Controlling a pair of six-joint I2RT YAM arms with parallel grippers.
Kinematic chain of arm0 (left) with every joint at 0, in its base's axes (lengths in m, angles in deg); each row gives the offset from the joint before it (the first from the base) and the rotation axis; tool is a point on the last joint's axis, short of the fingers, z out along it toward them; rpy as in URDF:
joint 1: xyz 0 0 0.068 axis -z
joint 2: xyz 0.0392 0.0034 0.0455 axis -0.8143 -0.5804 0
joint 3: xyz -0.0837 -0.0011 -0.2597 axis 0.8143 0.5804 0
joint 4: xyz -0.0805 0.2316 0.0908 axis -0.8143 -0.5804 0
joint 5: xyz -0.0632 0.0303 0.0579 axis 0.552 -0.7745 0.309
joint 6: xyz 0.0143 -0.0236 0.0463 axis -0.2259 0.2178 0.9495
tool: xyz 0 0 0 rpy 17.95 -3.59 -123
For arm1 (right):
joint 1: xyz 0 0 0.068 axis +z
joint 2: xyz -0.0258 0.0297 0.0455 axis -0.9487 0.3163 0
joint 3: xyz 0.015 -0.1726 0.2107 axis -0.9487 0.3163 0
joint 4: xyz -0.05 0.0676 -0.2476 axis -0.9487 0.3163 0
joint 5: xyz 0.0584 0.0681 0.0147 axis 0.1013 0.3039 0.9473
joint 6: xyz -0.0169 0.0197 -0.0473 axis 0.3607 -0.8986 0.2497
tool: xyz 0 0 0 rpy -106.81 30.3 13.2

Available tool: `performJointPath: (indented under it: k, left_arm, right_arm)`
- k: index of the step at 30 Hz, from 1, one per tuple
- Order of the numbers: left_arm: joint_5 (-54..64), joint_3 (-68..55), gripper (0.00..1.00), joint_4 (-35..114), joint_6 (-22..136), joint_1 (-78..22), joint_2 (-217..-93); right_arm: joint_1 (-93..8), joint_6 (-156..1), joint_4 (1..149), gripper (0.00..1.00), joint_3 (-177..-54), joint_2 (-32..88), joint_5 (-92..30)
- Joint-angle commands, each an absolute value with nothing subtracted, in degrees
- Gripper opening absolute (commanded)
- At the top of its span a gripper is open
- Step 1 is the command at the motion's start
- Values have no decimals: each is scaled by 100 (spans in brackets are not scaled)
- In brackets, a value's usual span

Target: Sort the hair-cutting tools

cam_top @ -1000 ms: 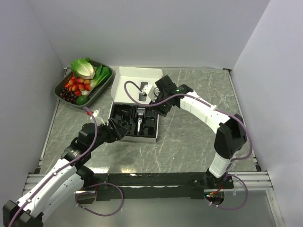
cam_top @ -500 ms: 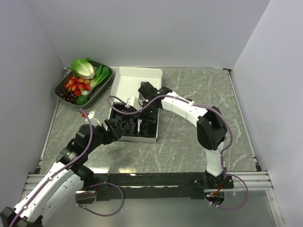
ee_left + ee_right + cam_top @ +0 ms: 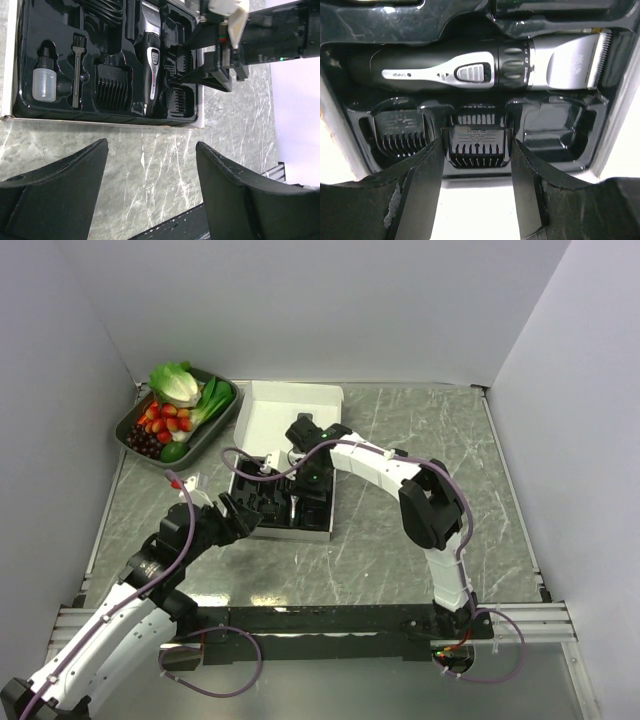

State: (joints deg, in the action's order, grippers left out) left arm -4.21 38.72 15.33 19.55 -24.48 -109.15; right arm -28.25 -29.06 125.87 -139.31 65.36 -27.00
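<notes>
A grey marbled table (image 3: pixel 380 550) between pale walls carries a tray of vegetables (image 3: pixel 180 412) at upper left and, to its right, an open white box (image 3: pixel 290 405) with a black insert (image 3: pixel 250 490). The right arm (image 3: pixel 375 462) reaches in over that insert.

From the left wrist, the left jaws gape wide and empty at the bottom of the frame, over bare table. Above them the clipper (image 3: pixel 151 70) lies in the insert, with a comb guard (image 3: pixel 111 92), brush (image 3: pixel 76 70) and bottle (image 3: pixel 44 82) to its left.

From the right wrist, the right jaws stand partly open astride the middle guard (image 3: pixel 477 145), below the clipper; whether they touch it I cannot tell.
</notes>
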Motion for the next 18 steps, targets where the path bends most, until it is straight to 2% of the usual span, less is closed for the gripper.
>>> performJointPath:
  k: [1, 9, 18]
  left_arm:
    - [-471, 3699, 77, 1701, 1948, -2429, -10964]
    - [-471, 3655, 77, 1718, 2010, -2429, -11035]
    - [-427, 3707, 78, 1780, 2027, -2429, -11079]
  right_arm:
    - [-2814, -2705, 12757, 52, -14312, 6718, -2578]
    - [-2814, -2661, 12958, 54, -14496, 6903, -2561]
    - [-2823, -2644, 13099, 67, -14383, 6894, -2640]
